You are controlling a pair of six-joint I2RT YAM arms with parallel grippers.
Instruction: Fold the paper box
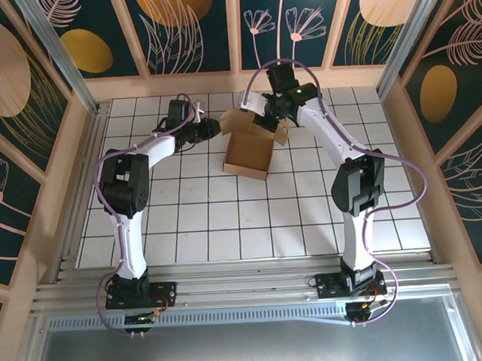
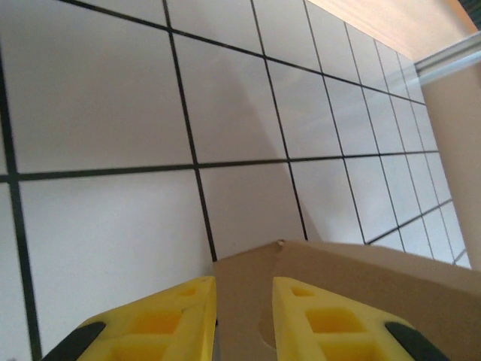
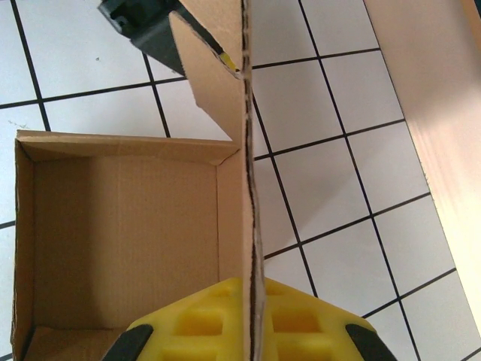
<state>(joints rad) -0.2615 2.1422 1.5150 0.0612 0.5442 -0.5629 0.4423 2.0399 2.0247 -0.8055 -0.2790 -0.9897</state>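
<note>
Where the white tiled table (image 1: 226, 220) spreads under the top camera, the left arm (image 1: 126, 184) reaches from 7 o'clock toward 12. The right arm (image 1: 356, 184) rises from 5 o'clock and bends in toward 12 as well. Between their ends sits the paper box (image 1: 248, 152), a little toward 12 o'clock from the table's middle. It is brown cardboard, open on top, with its walls standing and its floor flat on the tiles.

The right gripper (image 1: 274, 113) is at the box's 1 o'clock corner. Its wrist view shows the yellow fingers (image 3: 195, 323) pressed together on an upright cardboard flap (image 3: 252, 150), seen edge-on beside the box's open cavity (image 3: 120, 226).

The left gripper (image 1: 215, 127) is at the box's 10 o'clock corner. In its wrist view the fingers (image 2: 180, 316) stand narrowly parted, and a brown panel (image 2: 361, 278) fills the gap from 3 o'clock. Whether the pads touch it cannot be told.
</note>
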